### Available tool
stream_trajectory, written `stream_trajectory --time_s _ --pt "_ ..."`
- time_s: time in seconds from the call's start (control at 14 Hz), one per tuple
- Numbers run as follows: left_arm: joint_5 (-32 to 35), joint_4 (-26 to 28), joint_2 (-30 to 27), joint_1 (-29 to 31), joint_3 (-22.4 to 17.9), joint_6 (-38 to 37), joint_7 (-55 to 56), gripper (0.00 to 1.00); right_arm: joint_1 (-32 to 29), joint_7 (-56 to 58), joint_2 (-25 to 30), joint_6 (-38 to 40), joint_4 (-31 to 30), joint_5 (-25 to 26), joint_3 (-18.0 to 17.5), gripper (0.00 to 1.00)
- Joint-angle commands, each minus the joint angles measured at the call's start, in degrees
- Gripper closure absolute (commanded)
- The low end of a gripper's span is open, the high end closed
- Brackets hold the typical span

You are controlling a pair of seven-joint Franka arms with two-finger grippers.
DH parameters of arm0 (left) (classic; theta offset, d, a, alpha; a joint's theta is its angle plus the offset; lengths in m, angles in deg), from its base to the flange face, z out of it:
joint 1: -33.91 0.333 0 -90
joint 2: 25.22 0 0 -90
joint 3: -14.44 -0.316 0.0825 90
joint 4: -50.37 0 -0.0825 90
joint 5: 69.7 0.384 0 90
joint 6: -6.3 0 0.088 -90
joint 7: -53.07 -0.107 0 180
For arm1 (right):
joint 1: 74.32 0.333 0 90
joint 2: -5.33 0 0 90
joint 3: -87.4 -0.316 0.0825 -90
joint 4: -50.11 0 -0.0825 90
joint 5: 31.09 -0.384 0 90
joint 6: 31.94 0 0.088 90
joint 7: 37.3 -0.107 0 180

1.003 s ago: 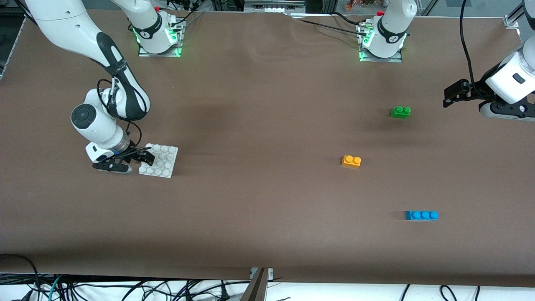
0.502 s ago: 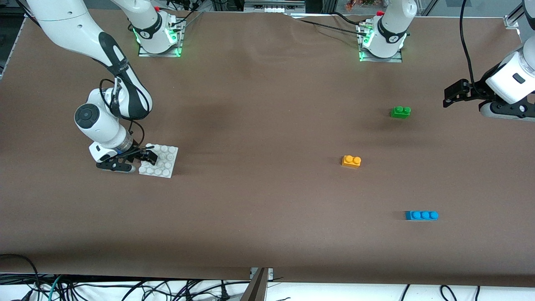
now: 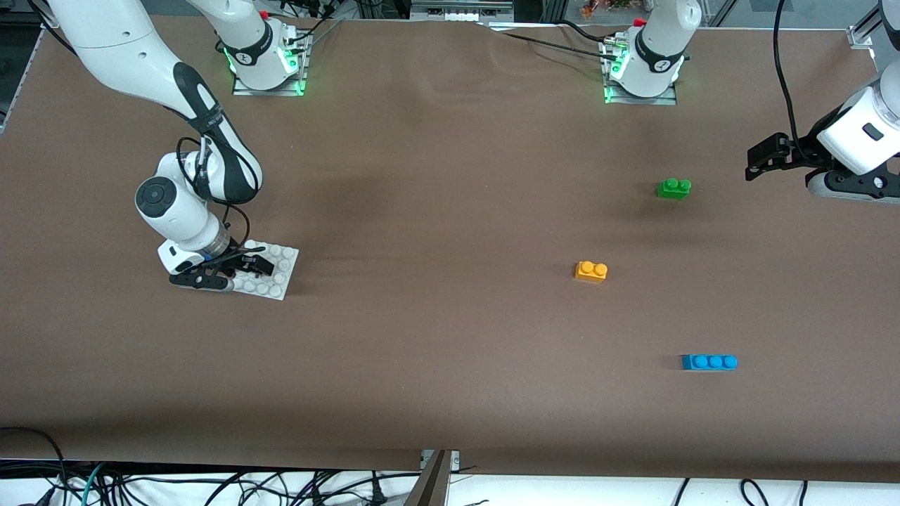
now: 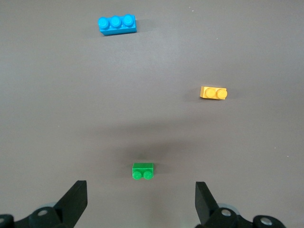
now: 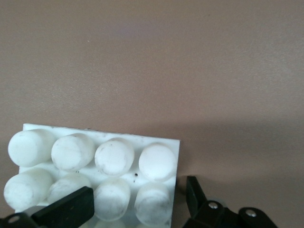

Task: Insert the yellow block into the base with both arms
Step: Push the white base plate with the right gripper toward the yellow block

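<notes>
right end effector sits low at the base, at the right arm's end of the surface. in the right wrist view we see one finger across the studs and the other just off the plate's edge; we cannot tell whether they grip. left end effector waits with fingers wide over the green brick. we find the yellow block on the surface, between the green brick and the blue brick, well apart from the base.
</notes>
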Motion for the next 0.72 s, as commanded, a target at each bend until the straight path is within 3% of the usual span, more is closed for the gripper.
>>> stream_trajectory --time_s 0.0,0.43,0.64 --pt "0.25 0.23 -0.64 0.22 0.03 -0.64 -1.09 0.00 -0.12 -0.59 -1.12 -0.84 0.21 -0.41 -0.55 0.18" --pt "0.24 0.23 -0.64 0.22 0.12 -0.64 -1.09 0.00 0.32 -2.95 -2.44 -1.62 1.62 -0.23 -3.97 0.30" --pt "0.16 0.23 -0.64 0.22 0.12 -0.64 -1.09 0.00 3.38 -6.46 -2.88 -2.15 1.97 -0.23 -4.33 0.31"
